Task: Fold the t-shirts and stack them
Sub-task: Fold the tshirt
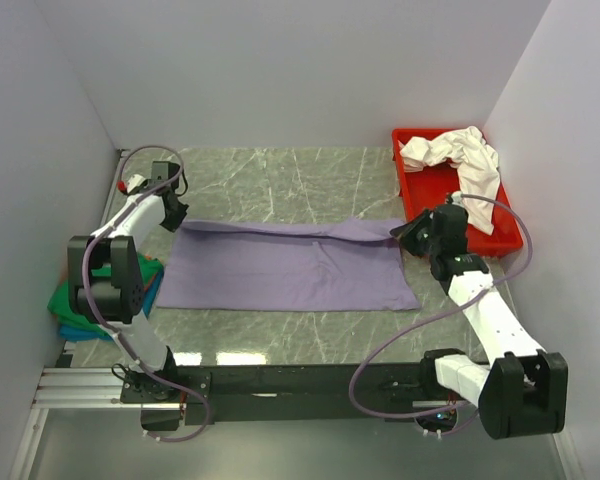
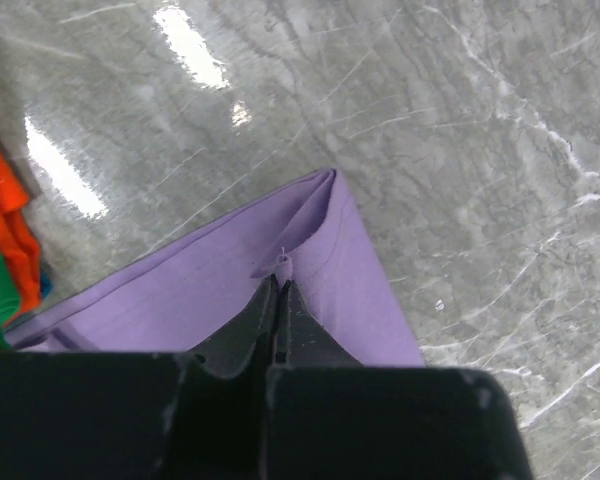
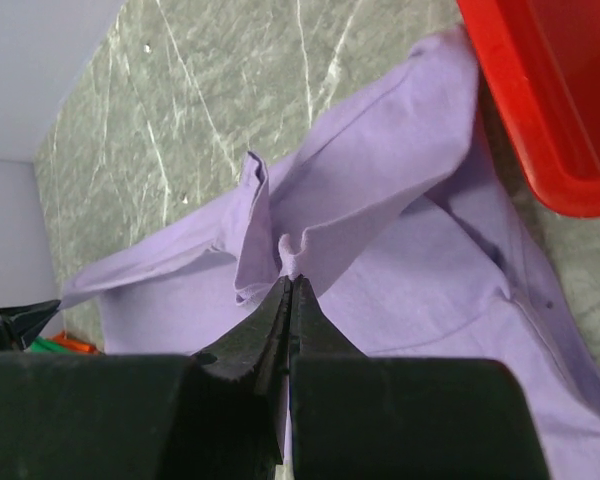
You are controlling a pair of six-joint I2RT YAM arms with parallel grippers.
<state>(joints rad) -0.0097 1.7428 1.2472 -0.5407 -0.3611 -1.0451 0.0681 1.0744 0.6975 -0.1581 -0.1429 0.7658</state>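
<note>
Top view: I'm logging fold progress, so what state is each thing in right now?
lavender t-shirt, spread on the table, far edge pinched at both corners.
left hand, shut on the lavender t-shirt.
right hand, shut on the lavender t-shirt.
red tray, upright, holding one shirt.
white t-shirt, crumpled, unfolded, in the red tray.
green t-shirt, looks folded, stacked at the left edge.
</note>
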